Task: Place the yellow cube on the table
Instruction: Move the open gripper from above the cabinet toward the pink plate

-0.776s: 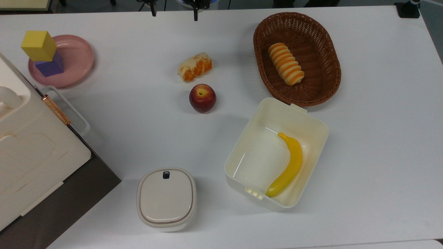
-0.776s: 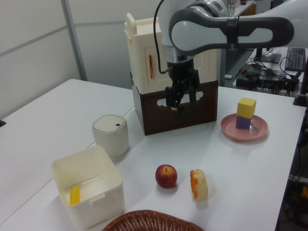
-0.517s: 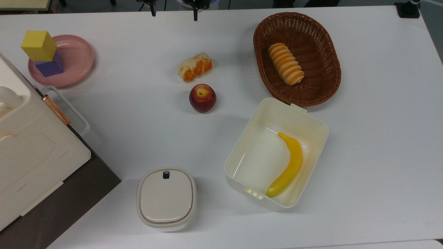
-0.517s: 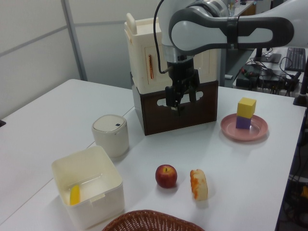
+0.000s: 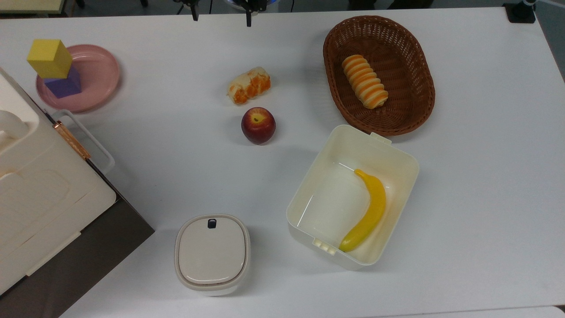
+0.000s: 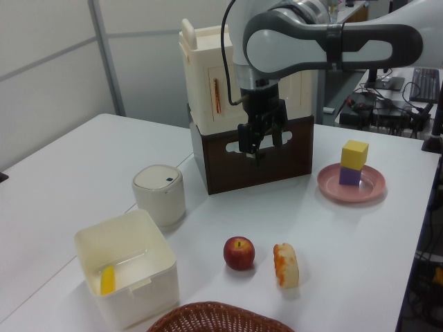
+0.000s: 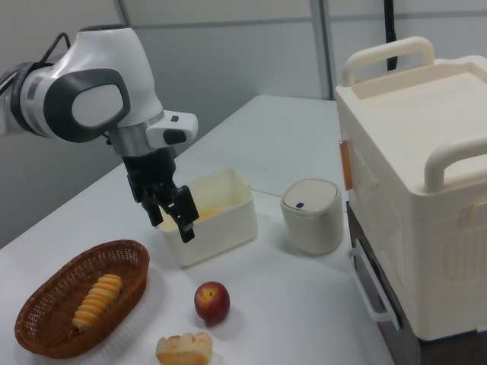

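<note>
The yellow cube (image 5: 49,57) (image 6: 354,153) sits stacked on a purple cube (image 5: 67,85) (image 6: 349,176), which rests on a pink plate (image 5: 99,73) (image 6: 370,188) at the top view's upper left. Everything stands on the white table (image 5: 176,150) (image 6: 360,256) (image 7: 297,304). My gripper (image 6: 261,142) (image 7: 175,220) hangs in the air, open and holding nothing. In the left view it is in front of the cream appliance, well to the left of the cube and higher than it.
A cream appliance (image 5: 31,185) (image 6: 208,83) (image 7: 418,190) on a dark base stands close to the plate. An apple (image 5: 258,125), a bread piece (image 5: 248,85), a lidded pot (image 5: 212,252), a white box with a banana (image 5: 368,210) and a wicker basket (image 5: 410,106) lie further off.
</note>
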Available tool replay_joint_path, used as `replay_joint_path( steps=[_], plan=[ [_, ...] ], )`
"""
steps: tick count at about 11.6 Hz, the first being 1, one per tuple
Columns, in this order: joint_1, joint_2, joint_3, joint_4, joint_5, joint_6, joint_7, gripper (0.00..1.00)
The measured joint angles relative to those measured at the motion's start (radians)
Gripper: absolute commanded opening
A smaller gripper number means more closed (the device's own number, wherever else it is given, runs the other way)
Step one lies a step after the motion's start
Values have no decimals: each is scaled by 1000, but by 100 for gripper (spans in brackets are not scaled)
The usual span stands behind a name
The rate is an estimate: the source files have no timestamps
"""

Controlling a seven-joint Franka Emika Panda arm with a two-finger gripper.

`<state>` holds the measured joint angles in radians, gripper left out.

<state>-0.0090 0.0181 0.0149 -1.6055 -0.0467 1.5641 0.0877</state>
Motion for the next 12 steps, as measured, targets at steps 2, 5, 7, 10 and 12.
replay_joint_path(
  steps=[2, 5, 7, 10, 12],
  plan=[
    [0, 2, 0, 0, 0, 0, -1, 100],
    [0, 7, 0, 0, 0, 13, -1, 100],
    [1, 13, 0, -7, 0, 34, -8, 100],
    [10, 26, 9, -50, 0, 81, -70, 100],
    [13, 29, 10, -62, 0, 97, -86, 100]
  ],
)
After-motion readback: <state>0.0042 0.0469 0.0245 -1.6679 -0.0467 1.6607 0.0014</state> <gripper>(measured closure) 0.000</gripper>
